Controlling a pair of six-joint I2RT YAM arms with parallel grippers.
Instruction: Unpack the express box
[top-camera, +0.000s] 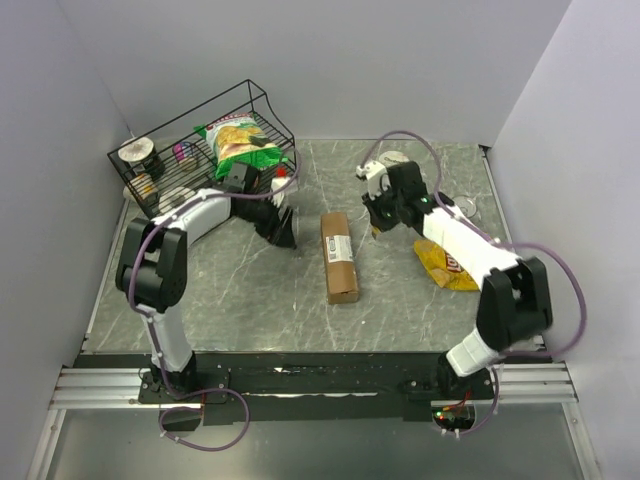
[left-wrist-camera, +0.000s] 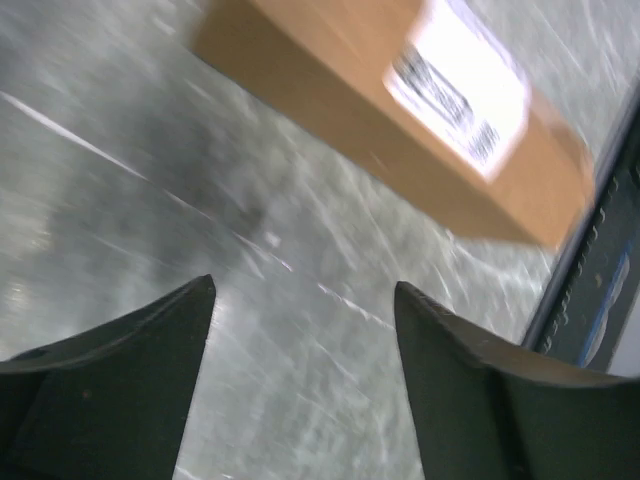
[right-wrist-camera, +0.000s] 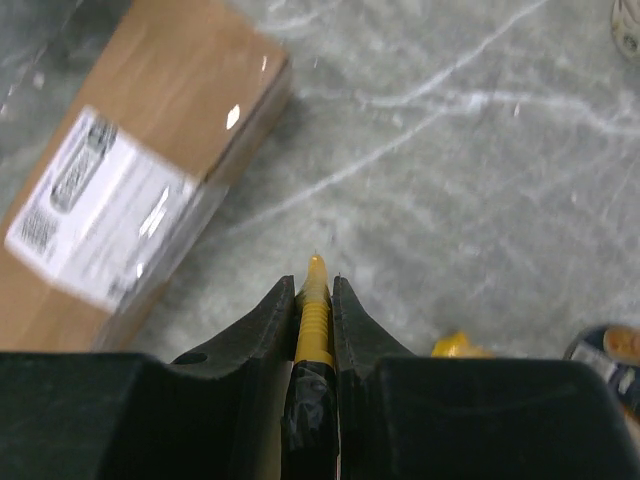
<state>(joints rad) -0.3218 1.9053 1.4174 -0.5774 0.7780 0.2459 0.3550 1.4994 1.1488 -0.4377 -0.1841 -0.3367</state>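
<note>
Top view: long brown cardboard express box (top-camera: 340, 257) lies flat mid-tabletop (top-camera: 250, 300) between the arms. Left wrist: left gripper (left-wrist-camera: 305, 290) spread, empty, box unheld, so it may slide when cut. Right wrist: right gripper (right-wrist-camera: 315, 285) pinches slim yellow tool (right-wrist-camera: 314, 320) that could twist loose.

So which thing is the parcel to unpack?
Look at the middle of the grey marbled table. The express box lies flat there: long, narrow brown cardboard with a white label, unlike the yellow chip bag to its right.

white arms (top-camera: 205, 213), black joints, purple cables (top-camera: 581, 300)
</note>
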